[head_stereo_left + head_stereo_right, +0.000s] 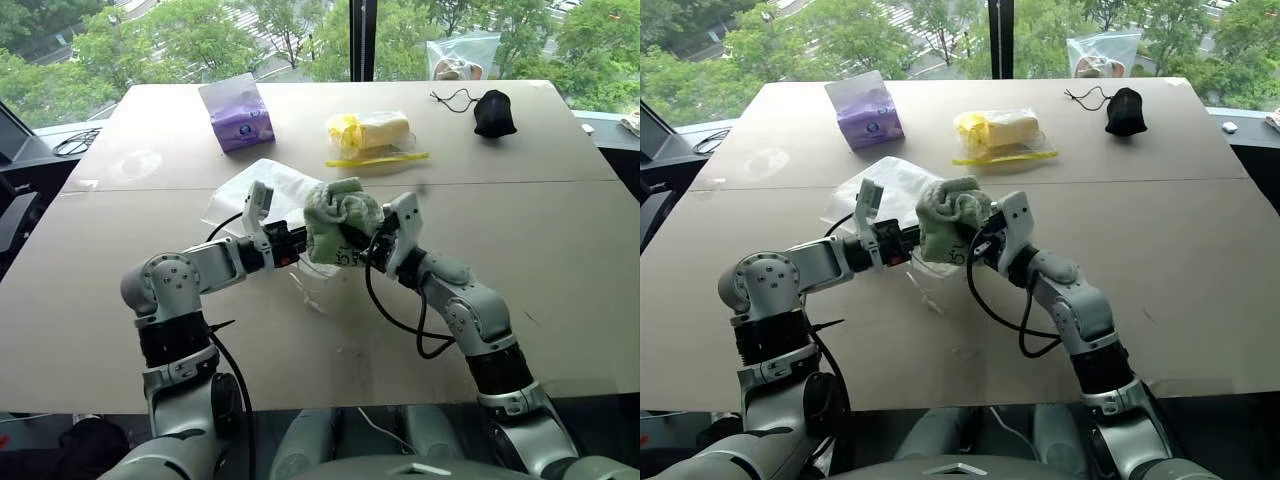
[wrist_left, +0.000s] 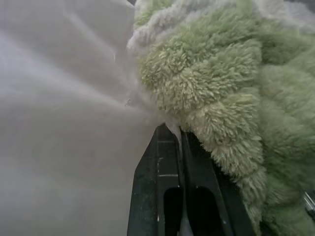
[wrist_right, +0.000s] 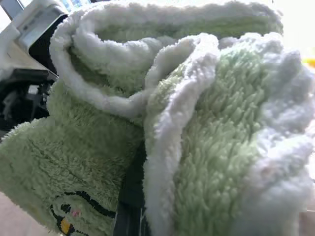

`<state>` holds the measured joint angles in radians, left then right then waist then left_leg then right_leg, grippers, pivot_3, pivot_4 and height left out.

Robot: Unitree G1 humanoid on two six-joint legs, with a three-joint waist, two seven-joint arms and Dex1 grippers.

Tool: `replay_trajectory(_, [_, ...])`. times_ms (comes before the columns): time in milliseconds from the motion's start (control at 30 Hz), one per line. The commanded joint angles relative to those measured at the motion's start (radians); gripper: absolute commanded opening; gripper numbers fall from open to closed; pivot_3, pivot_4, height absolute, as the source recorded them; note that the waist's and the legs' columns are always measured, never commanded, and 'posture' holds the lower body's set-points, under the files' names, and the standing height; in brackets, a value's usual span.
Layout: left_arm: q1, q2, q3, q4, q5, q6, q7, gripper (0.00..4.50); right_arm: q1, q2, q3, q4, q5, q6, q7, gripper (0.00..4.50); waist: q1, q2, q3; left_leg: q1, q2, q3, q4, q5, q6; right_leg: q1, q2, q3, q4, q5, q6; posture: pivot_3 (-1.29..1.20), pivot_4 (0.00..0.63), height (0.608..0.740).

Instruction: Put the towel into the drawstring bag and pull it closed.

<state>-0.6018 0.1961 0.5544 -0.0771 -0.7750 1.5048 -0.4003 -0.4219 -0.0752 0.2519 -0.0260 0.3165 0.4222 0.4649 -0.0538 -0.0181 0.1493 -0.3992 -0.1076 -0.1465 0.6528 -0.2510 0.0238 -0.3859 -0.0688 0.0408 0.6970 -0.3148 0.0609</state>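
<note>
Tan tabletop (image 1: 560,260): right gripper (image 1: 372,247) clasps the soft, bulky light-green terry towel (image 1: 340,215); left gripper (image 2: 178,147), just beside it, pinches the flimsy white translucent drawstring bag (image 1: 268,190) at its rim, likely slippery.

Towel (image 1: 342,218): light green terry, whitish edging, dark embroidered marking with a yellow and pink spot. Drawstring bag (image 1: 262,190): white, semi-translucent. Table (image 1: 540,230): plain tan. Packet (image 1: 236,113): purple, with a round blue-and-white mark. Wrapped item (image 1: 370,132): yellow in clear plastic. Small pouch (image 1: 494,113): black, black cord.
</note>
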Motion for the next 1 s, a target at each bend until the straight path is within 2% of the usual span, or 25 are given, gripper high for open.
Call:
replay_trajectory(33, [-0.123, -0.078, 0.169, -0.043, -0.107, 0.064, 0.080, 0.00, 0.019, -0.026, 0.124, 0.120, -0.149, -0.126, 0.037, 0.11, 0.001, -0.001, 0.000, 0.000, 0.000, 0.000, 0.000, 0.000, 0.000, 0.000, 0.000, 0.000, 0.000, 0.000, 0.000, 0.00, 0.150, 0.740])
replay_trajectory(100, [-0.145, -0.106, 0.239, -0.042, -0.113, 0.097, 0.122, 0.00, 0.018, -0.046, 0.170, 0.171, -0.228, -0.218, 0.045, 0.11, 0.001, -0.001, 0.000, 0.000, 0.000, 0.000, 0.000, 0.000, 0.000, 0.000, 0.000, 0.000, 0.000, 0.000, 0.000, 0.00, 0.150, 0.740])
replay_trajectory(200, [-0.165, -0.119, 0.307, -0.034, -0.117, 0.110, 0.184, 0.00, 0.023, -0.036, 0.173, 0.210, -0.254, -0.302, 0.053, 0.11, -0.014, -0.001, -0.001, 0.001, 0.000, 0.002, 0.000, 0.000, 0.000, 0.001, 0.000, 0.002, 0.001, 0.000, 0.000, 0.00, 0.150, 0.740])
replay_trajectory(367, [-0.089, -0.062, 0.179, -0.070, -0.244, 0.110, 0.196, 0.00, -0.038, -0.039, 0.188, 0.296, -0.387, -0.330, -0.015, 0.11, -0.013, -0.001, -0.001, 0.003, 0.001, 0.001, 0.000, 0.000, 0.000, 0.001, 0.001, 0.002, 0.002, 0.000, 0.000, 0.00, 0.150, 0.740])
replay_trajectory(500, [-0.022, 0.007, 0.077, -0.106, -0.299, 0.110, 0.172, 0.00, -0.127, -0.106, 0.282, 0.351, -0.588, -0.439, -0.044, 0.10, -0.014, -0.001, -0.001, 0.004, 0.002, 0.002, 0.001, 0.000, -0.001, 0.002, 0.003, 0.003, 0.002, 0.001, -0.001, 0.00, 0.150, 0.740])
replay_trajectory(667, [0.019, 0.081, -0.009, -0.107, -0.339, 0.110, 0.134, 0.00, -0.182, -0.116, 0.321, 0.368, -0.664, -0.526, -0.032, 0.10, -0.008, -0.001, -0.002, 0.005, 0.004, 0.001, 0.001, 0.001, -0.002, 0.003, 0.005, 0.002, 0.002, 0.002, -0.002, 0.00, 0.150, 0.740])
replay_trajectory(700, [0.035, 0.105, -0.031, -0.108, -0.338, 0.110, 0.125, 0.00, -0.178, -0.086, 0.292, 0.369, -0.624, -0.500, -0.028, 0.10, -0.010, -0.001, -0.001, 0.005, 0.004, 0.001, 0.001, 0.001, -0.002, 0.003, 0.005, 0.002, 0.002, 0.002, -0.002, 0.00, 0.150, 0.740])
replay_trajectory(767, [0.070, 0.144, -0.064, -0.130, -0.340, 0.110, 0.093, 0.00, -0.151, 0.042, 0.155, 0.347, -0.421, -0.355, -0.023, 0.10, -0.018, -0.001, -0.001, 0.006, 0.004, 0.002, 0.001, 0.001, -0.002, 0.004, 0.005, 0.002, 0.001, 0.002, -0.002, 0.00, 0.150, 0.740])
replay_trajectory(833, [0.092, 0.168, -0.081, -0.147, -0.344, 0.109, 0.072, 0.00, -0.135, 0.122, 0.050, 0.327, -0.277, -0.239, 0.002, 0.10, -0.016, -0.001, -0.001, 0.006, 0.006, 0.002, 0.000, 0.001, -0.002, 0.004, 0.007, 0.003, 0.001, 0.003, -0.004, 0.00, 0.150, 0.740])
replay_trajectory(1000, [0.149, 0.222, -0.064, -0.170, -0.376, 0.109, 0.054, 0.00, -0.149, 0.237, -0.218, 0.260, 0.084, 0.049, 0.019, 0.10, -0.007, 0.000, -0.001, 0.005, 0.006, 0.001, -0.001, 0.001, -0.003, 0.004, 0.007, 0.002, -0.001, 0.003, -0.005, 0.00, 0.150, 0.740])
